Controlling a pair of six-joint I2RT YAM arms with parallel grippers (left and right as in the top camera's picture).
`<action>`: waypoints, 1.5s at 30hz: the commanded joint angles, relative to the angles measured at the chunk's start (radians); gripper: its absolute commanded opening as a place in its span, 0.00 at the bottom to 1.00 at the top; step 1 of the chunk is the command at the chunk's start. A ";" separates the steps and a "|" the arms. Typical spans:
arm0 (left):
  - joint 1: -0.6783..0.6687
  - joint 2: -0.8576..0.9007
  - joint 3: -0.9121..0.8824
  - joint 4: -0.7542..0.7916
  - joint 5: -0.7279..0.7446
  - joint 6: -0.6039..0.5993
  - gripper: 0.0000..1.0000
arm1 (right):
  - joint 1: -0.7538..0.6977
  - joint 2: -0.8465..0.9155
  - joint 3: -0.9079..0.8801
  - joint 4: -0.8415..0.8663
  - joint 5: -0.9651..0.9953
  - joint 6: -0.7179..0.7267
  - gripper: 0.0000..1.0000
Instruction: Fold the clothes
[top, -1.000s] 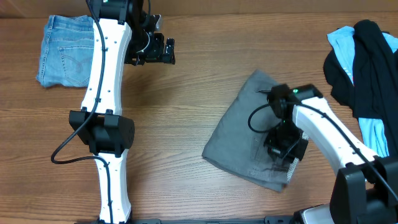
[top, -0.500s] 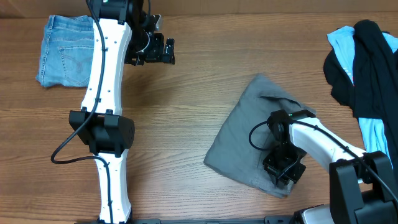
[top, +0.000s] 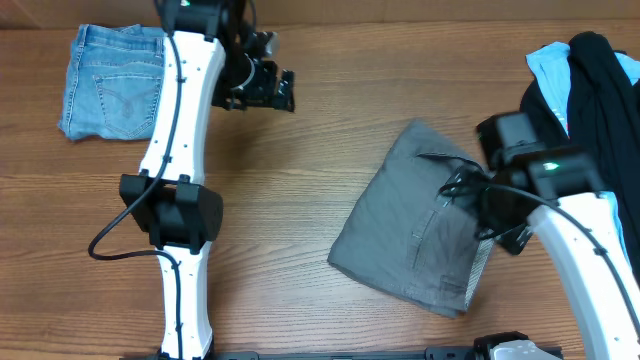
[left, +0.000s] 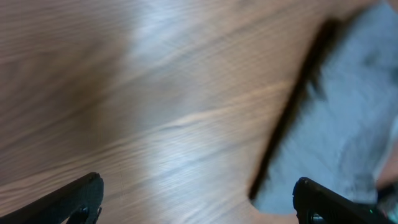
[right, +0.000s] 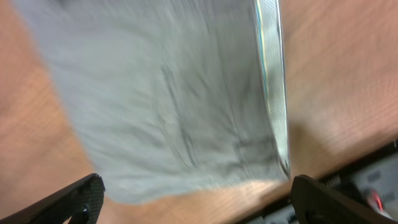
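- Overhead: the grey shorts were spotted part-folded, well off from the left gripper.
- Left wrist: its fingers were held spread and empty, with the shorts ahead-right.
- Right wrist: the right gripper was seen spread above the shorts, nothing pinched. Judged mid-fold; an edge must be grasped next.

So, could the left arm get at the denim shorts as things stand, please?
Probably yes. The left gripper is open and empty beside the denim shorts, and nothing lies on them; it points away towards the grey shorts, so must turn.
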 joint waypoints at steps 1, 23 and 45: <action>-0.043 -0.014 -0.097 0.001 0.119 0.100 1.00 | -0.094 -0.013 0.093 0.004 0.026 -0.095 1.00; -0.196 -0.014 -0.675 0.384 0.394 0.294 1.00 | -0.238 -0.011 0.098 0.011 0.026 -0.156 1.00; -0.366 -0.014 -0.824 0.653 0.405 0.243 1.00 | -0.238 -0.011 0.098 0.010 0.026 -0.156 1.00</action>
